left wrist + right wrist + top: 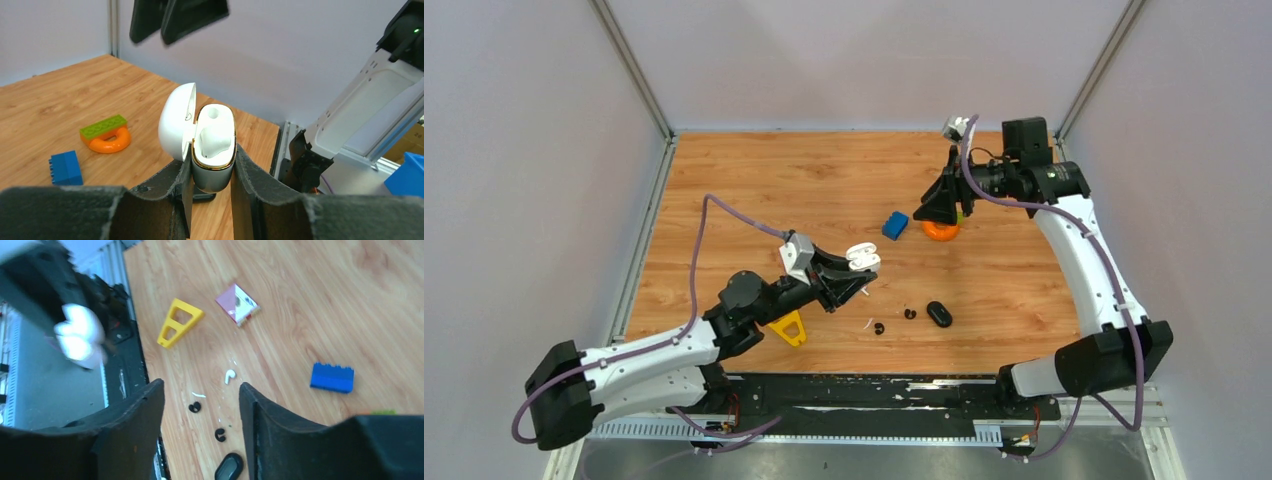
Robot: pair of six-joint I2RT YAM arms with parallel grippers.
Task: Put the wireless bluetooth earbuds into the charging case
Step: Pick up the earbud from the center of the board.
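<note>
My left gripper (pixel 212 167) is shut on the white charging case (pixel 214 150), held above the table with its lid (pixel 176 120) swung open. One white earbud (pixel 215 140) sits inside the case. Another white earbud (pixel 229 375) lies on the wood, with two black earbuds (pixel 195 407) (pixel 220 435) close by it. From above, the case (pixel 864 258) is near the centre and the black buds (pixel 879 328) (pixel 910 313) lie near the front. My right gripper (pixel 944 205) hangs high at the back right, open and holding nothing (pixel 201 390).
A black oval case (pixel 939 314) lies beside the black buds. A blue block (pixel 895 224) and an orange ring with a green block (pixel 106 134) sit under the right gripper. A yellow triangle (pixel 179 322) and a pink-white packet (pixel 237 304) lie near the left arm.
</note>
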